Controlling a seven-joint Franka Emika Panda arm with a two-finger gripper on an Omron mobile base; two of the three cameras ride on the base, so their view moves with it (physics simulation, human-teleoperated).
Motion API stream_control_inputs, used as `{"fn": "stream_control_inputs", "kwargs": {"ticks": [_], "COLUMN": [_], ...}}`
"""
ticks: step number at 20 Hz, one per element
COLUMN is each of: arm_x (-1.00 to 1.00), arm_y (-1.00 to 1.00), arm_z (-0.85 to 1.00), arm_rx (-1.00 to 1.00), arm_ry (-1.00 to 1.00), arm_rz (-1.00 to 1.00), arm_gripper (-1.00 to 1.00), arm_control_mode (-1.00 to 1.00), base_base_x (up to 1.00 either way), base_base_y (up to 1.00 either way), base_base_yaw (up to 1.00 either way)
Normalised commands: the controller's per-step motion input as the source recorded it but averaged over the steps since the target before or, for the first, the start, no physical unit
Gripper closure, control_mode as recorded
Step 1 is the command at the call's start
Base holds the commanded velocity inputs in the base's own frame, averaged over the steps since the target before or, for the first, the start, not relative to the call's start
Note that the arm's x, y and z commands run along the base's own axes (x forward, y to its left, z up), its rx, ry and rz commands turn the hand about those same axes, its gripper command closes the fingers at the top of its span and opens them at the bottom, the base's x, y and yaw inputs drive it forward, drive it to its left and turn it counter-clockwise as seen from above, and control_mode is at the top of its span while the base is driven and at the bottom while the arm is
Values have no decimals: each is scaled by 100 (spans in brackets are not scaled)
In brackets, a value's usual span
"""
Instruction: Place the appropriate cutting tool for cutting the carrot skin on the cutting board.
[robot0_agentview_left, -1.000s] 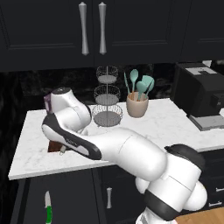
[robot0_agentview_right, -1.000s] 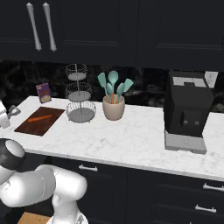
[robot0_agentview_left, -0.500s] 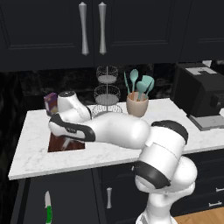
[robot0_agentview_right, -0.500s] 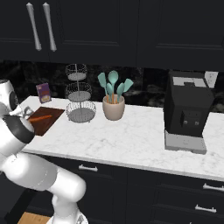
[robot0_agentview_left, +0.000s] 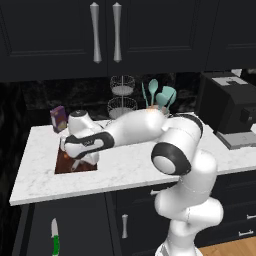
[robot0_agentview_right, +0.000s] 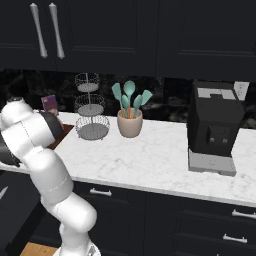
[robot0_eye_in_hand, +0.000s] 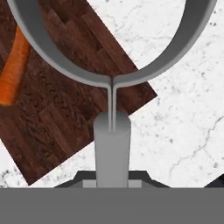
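Observation:
My gripper (robot0_eye_in_hand: 113, 183) is shut on the silver-grey peeler (robot0_eye_in_hand: 112, 131), whose handle rises between the fingers and splits into a wide forked head (robot0_eye_in_hand: 65, 61). Just below it lies the dark reddish-brown cutting board (robot0_eye_in_hand: 65, 127), with the orange carrot (robot0_eye_in_hand: 13, 74) resting on its left part. Seen from the left base, the hand (robot0_agentview_left: 80, 145) hovers low over the cutting board (robot0_agentview_left: 64, 164) at the counter's left end, the peeler (robot0_agentview_left: 76, 164) pointing down at it. From the right base, a corner of the board (robot0_agentview_right: 64, 132) peeks out behind the arm.
A wire basket stand (robot0_agentview_left: 121, 102), a crock of teal utensils (robot0_agentview_right: 130, 120) and a black coffee machine (robot0_agentview_right: 215, 127) stand further right on the marble counter. A small purple box (robot0_agentview_left: 58, 118) is behind the board. A green-handled knife (robot0_agentview_left: 55, 239) lies below the counter front.
The arm has lifted its elbow higher, with the hand and the peeler still over the cutting board.

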Motion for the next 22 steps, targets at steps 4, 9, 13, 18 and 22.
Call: {"fn": "stream_control_inputs", "kwargs": {"ticks": [4,9,13,18,22], "arm_x": [28,39,32,20,4], "arm_y": [10,1,0,0,-15], "arm_z": [-23,-16,-23,-35,-25], "arm_rx": [0,0,0,0,2], "arm_ry": [0,0,2,4,0], "arm_rz": [-4,-3,-1,0,0], "arm_gripper": [100,100,100,-100,-100], "arm_control_mode": [-100,-100,-100,-100,-100], "base_base_x": [0,0,0,0,0], "base_base_y": [0,0,0,0,0], "base_base_yaw": [0,0,0,0,0]}}
